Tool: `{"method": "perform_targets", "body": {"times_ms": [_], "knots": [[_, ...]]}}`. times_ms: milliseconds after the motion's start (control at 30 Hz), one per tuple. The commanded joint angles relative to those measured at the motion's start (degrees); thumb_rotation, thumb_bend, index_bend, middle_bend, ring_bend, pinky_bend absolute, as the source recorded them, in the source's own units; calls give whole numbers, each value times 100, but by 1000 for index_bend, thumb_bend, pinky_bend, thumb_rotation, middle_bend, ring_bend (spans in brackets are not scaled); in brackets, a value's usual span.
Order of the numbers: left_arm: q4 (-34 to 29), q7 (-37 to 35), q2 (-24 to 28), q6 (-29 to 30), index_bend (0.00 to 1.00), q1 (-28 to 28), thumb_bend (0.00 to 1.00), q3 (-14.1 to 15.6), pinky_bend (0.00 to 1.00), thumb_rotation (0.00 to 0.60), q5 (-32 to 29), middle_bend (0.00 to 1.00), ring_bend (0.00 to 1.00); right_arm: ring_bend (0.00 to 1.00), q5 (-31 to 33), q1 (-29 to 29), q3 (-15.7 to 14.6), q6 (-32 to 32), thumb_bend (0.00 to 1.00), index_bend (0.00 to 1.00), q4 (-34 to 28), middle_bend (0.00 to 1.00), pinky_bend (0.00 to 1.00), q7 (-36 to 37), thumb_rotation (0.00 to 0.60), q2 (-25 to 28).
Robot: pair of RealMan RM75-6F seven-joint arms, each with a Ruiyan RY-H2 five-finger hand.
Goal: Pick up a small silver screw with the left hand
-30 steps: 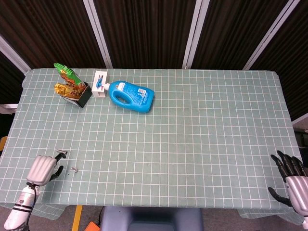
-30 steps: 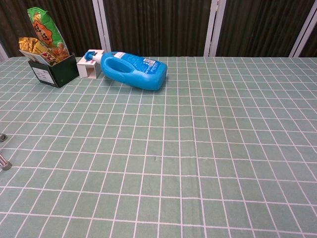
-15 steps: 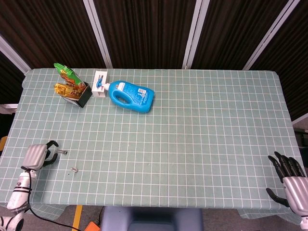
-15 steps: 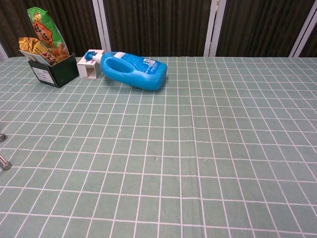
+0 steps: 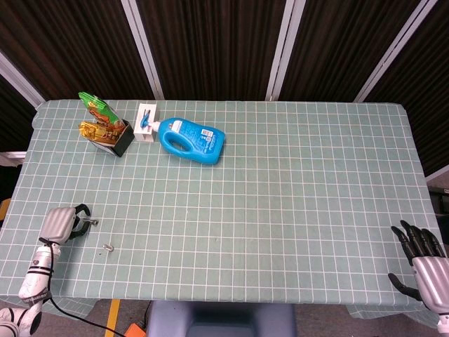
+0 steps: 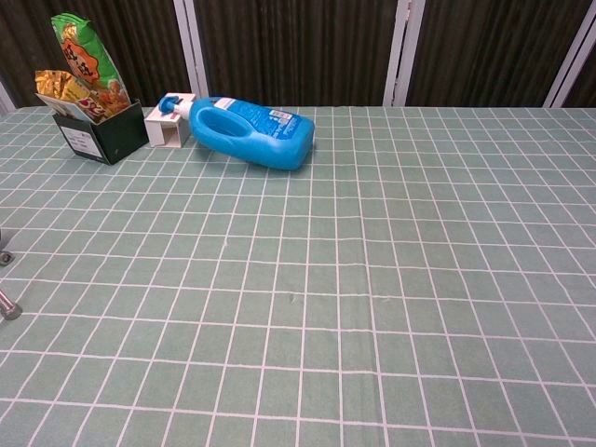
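My left hand (image 5: pixel 62 223) sits low at the near left corner of the green checked table (image 5: pixel 280 182), its dark fingers (image 5: pixel 83 214) curled forward and inward. Right at their tips lies a small silver screw (image 5: pixel 93 222), touching them or a hair short of it; I cannot tell whether it is pinched or only nudged. A second screw (image 5: pixel 108 247) lies loose on the cloth, a little nearer to me than my fingertips, untouched. I judge the task barely begun: my hand has reached a screw, but nothing is lifted, and the closing and raising are left to do.

My right hand (image 5: pixel 423 261) rests at the near right corner with its fingers spread and holding nothing.

Both screws are tiny, so their heads and threads are unreadable. My palm is hidden under the silver back of the hand. In the chest view neither hand shows, only small silver specks cut off at the left edge
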Motion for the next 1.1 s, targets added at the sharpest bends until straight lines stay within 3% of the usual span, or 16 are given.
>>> {"method": "perform_targets", "body": {"times_ms": [33, 667, 1100], "knots": [[-22, -2, 25, -53, 499, -5, 413, 3, 1000, 600, -18, 1000, 1000, 0, -2, -2, 0, 6, 341, 0, -4, 0, 0, -1, 600, 2], [18, 70, -24, -286, 506, -67, 413, 8, 1000, 600, -95, 1000, 1000, 0, -14, -11, -9, 19, 341, 0, -11, 0, 0, 6, 600, 10], [26, 278, -8, -90, 633, -19, 428, -43, 1000, 600, -129, 1000, 1000, 0, 4, -14, 1, 23, 340, 0, -17, 0, 0, -14, 600, 5]]}}
